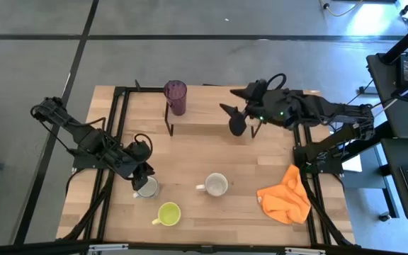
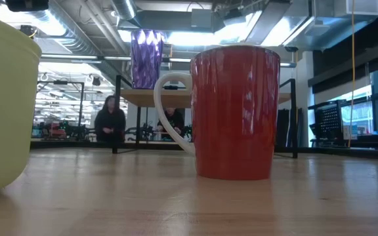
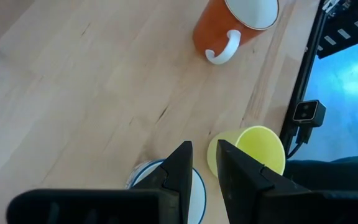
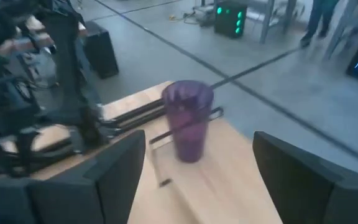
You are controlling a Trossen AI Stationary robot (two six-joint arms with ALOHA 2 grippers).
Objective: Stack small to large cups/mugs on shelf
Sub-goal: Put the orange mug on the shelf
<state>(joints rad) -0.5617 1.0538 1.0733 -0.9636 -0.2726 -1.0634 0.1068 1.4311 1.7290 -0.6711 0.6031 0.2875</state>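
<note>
A tall purple tumbler (image 1: 176, 97) (image 4: 188, 121) stands on the far left end of the small raised shelf (image 1: 211, 106) (image 2: 176, 97). My right gripper (image 1: 236, 117) (image 4: 197, 180) hangs open above the shelf, right of the tumbler, with nothing between its fingers. The reddish-brown mug (image 1: 217, 184) (image 2: 235, 111) stands upright mid-table. Closer to the near edge stands the yellow-green mug (image 1: 168, 212) (image 3: 253, 146). My left gripper (image 1: 145, 177) (image 3: 204, 149) is nearly shut, well above the small white mug (image 1: 148, 188), left of the reddish-brown one. My left gripper holds nothing between its two fingers, which hover clear of the small white mug's rim (image 3: 199, 186). The fingers slant down from the table's left. The mug stays upright; whether its base is on the table I cannot tell.
A crumpled orange cloth (image 1: 285, 197) lies at the near right of the table. Black frame rails (image 1: 115, 134) run along the table's left and right sides. The tabletop shows bare wood between the shelf and the mugs. People (image 2: 110, 121) sit in the room beyond.
</note>
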